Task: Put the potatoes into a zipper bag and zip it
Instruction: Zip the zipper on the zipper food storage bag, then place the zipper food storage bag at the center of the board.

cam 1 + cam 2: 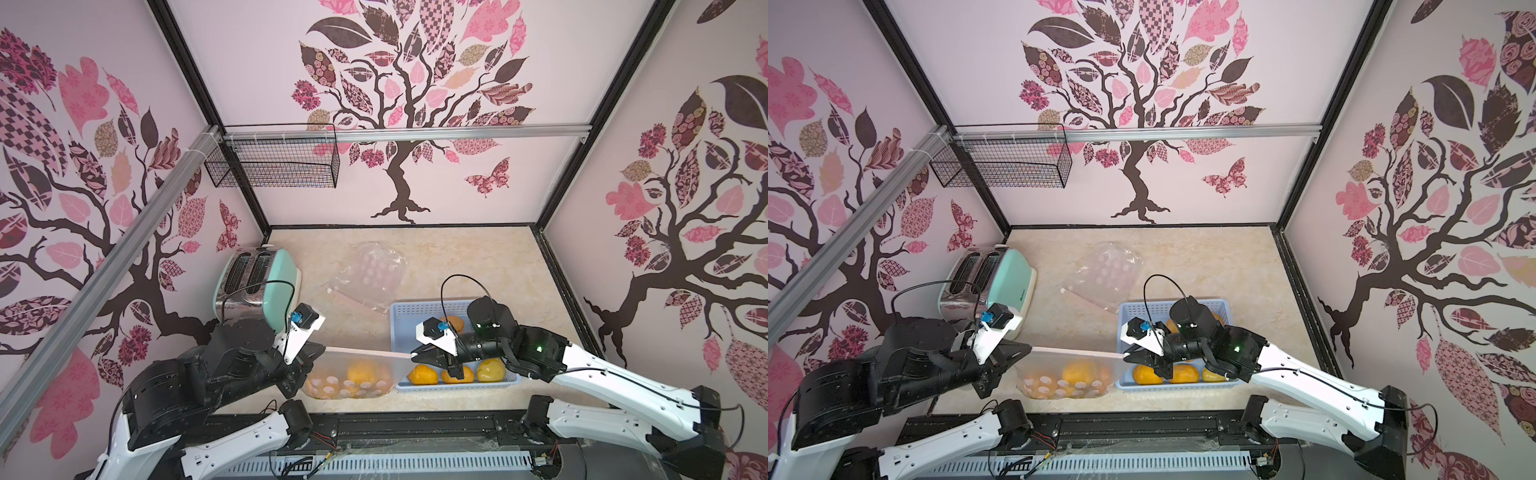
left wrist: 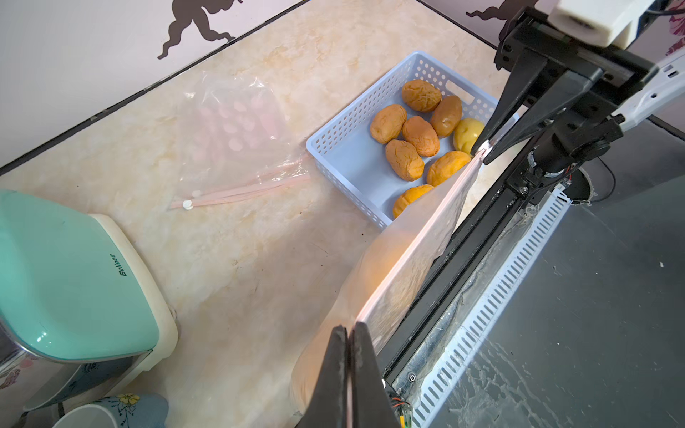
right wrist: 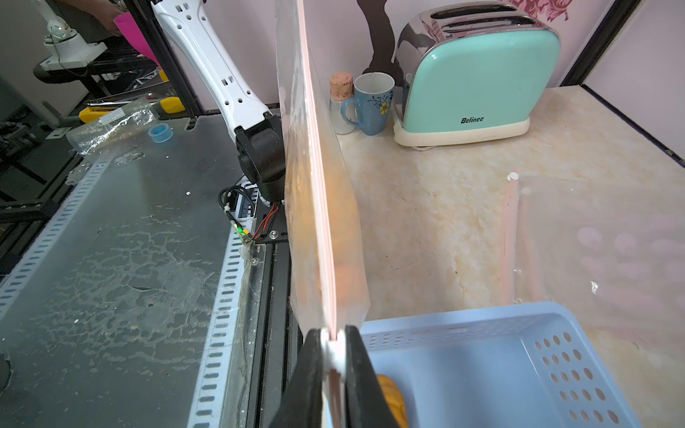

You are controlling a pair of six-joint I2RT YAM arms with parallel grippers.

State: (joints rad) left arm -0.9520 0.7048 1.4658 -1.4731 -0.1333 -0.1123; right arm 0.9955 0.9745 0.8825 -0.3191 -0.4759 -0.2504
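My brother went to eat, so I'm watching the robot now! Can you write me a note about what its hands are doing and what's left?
Left gripper: fingers shut on one end of the zipper bag, at its zip strip.
Right gripper: fingers shut on the strip's other end, so the strip is stretched taut between them.
Things: some potatoes show through the bag. Eight more lie in the blue basket. A spare bag lies flat farther back.
Done: some potatoes are bagged. The zip looks closed, but I can't be sure.
Left: probably check the seal and let go. The basket's potatoes aren't bagged yet.
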